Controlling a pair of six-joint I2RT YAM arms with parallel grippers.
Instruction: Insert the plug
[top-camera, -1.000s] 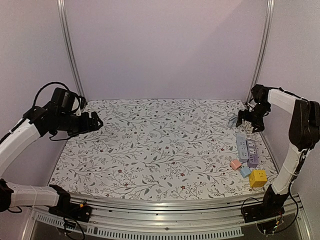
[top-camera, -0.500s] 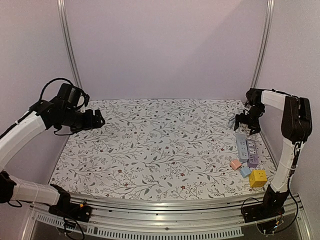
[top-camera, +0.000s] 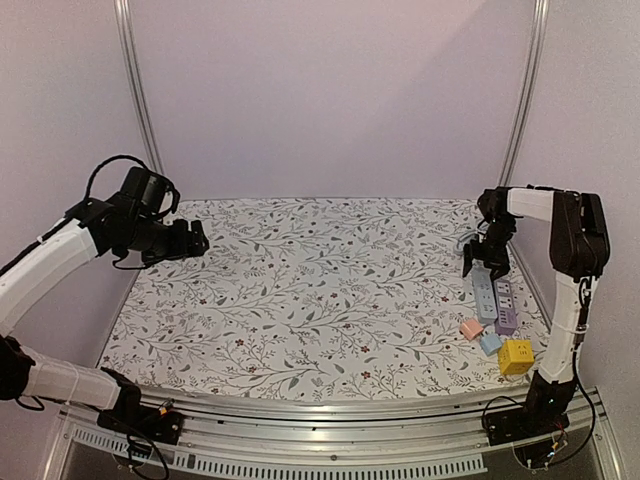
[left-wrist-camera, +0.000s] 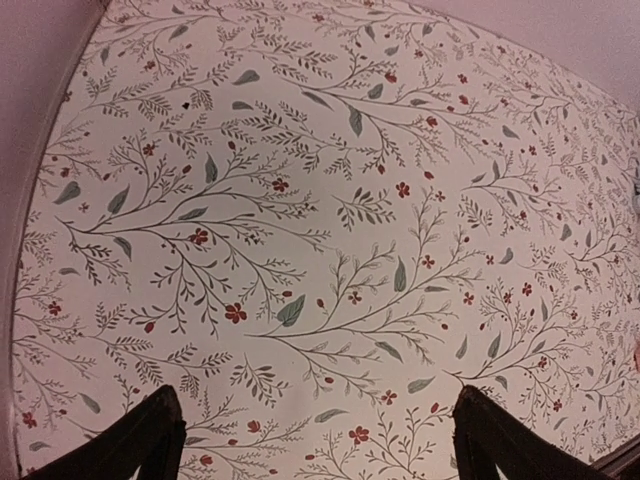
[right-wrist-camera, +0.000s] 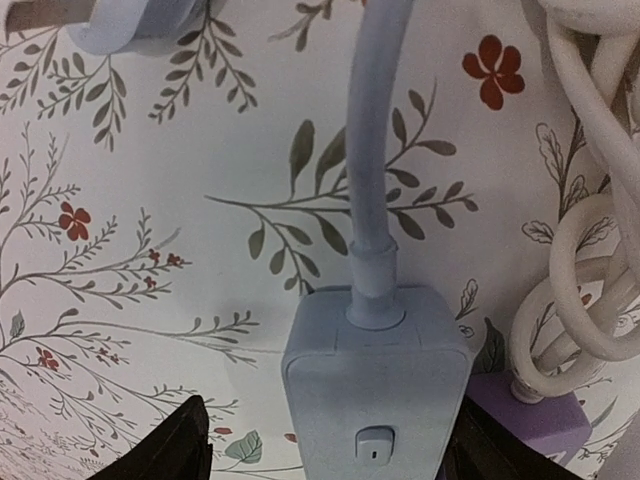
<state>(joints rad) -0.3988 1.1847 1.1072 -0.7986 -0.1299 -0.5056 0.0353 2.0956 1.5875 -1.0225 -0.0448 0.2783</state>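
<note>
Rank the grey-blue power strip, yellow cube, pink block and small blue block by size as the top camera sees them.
1. grey-blue power strip, clearly the longest.
2. yellow cube, chunkier than the two small blocks.
3. pink block and small blue block: they look about the same, so I won't rank them.

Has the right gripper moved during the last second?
Yes. In the top view the right gripper has shifted left and toward the arm bases, closer to the far end of the blue strip.
</note>
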